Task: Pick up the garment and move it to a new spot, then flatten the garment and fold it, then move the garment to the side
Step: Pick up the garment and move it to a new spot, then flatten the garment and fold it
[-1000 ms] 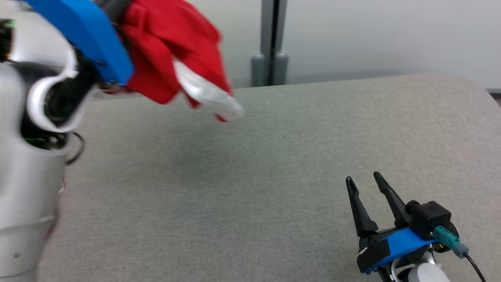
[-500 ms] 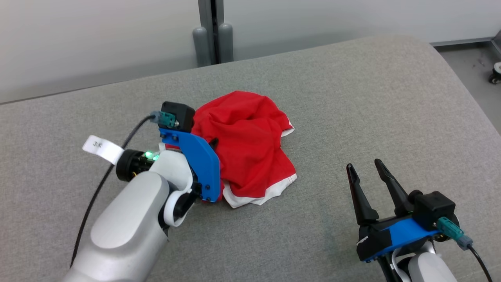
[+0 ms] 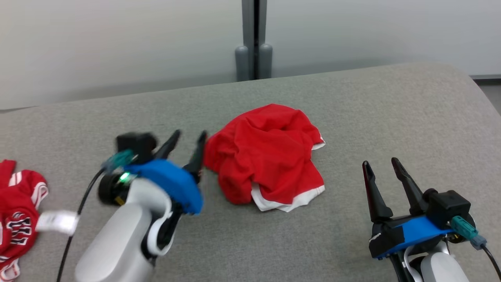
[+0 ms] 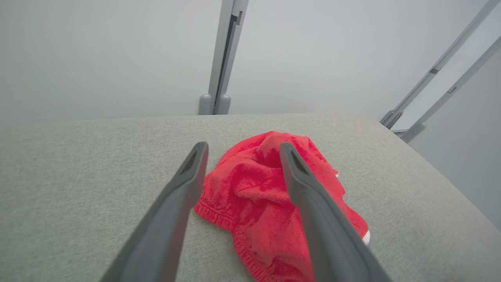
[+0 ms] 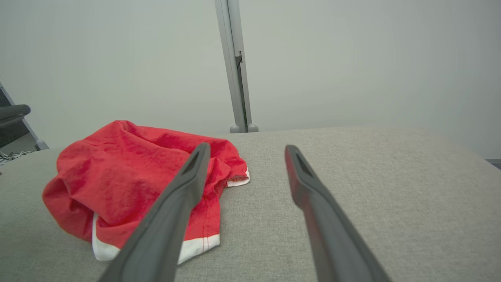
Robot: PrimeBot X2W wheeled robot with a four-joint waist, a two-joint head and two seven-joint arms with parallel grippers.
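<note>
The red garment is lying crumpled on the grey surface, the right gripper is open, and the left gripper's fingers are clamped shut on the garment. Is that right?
Not quite. The left gripper has its fingers spread apart, not clamped on the red garment, as the left wrist view shows. The rest holds: it lies crumpled on the grey surface and the right gripper is open.

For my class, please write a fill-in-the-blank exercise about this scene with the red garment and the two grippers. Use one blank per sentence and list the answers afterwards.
1. The red shorts lie crumpled on a ____ padded surface.
2. Their hems are trimmed in ____.
3. The left gripper, just beside the shorts, has its jaws ____ and holds nothing.
4. A second red garment, with lettering on it, lies at the ____ edge of the head view.

Missing words: grey; white; open; left.
</note>
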